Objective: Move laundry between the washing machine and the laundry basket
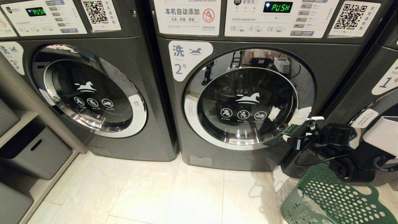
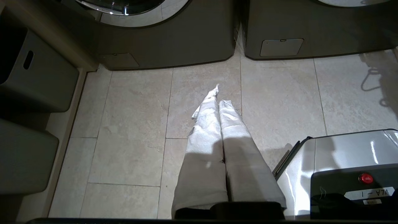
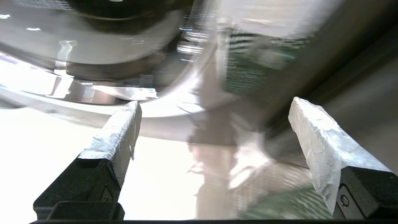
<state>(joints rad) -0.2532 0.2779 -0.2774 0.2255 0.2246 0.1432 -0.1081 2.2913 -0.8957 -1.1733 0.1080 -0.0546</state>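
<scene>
The washing machine [image 1: 248,102] marked 2 fills the middle of the head view, its round chrome-rimmed door [image 1: 248,99] shut, with like machines on either side. Low at the robot's right, the green laundry basket [image 1: 335,199] lies tilted on the tiled floor [image 1: 140,193], just in front of the machine's lower right corner. No laundry shows in any view; the dark glass gives no clear sight into the drum, so it is probably inside, though that cannot be confirmed. The step in hand looks like opening the door. The right gripper [image 1: 306,127] sits at the door's right edge, beside the white tab on the rim, with its taped fingers [image 3: 124,124] spread wide and nothing between them. To do this well, the gripper should settle on the handle side of the rim, get one finger behind the edge, close firmly and then pull along the door's swing rather than straight out, since chrome is slick and a shallow grip would likely slip. The basket lies close under the arm, so the pull should keep clear of it. The left gripper [image 2: 219,102] hangs over bare floor in front of the machines, its fingers pressed together on nothing, and need only stay out of the door's path.
</scene>
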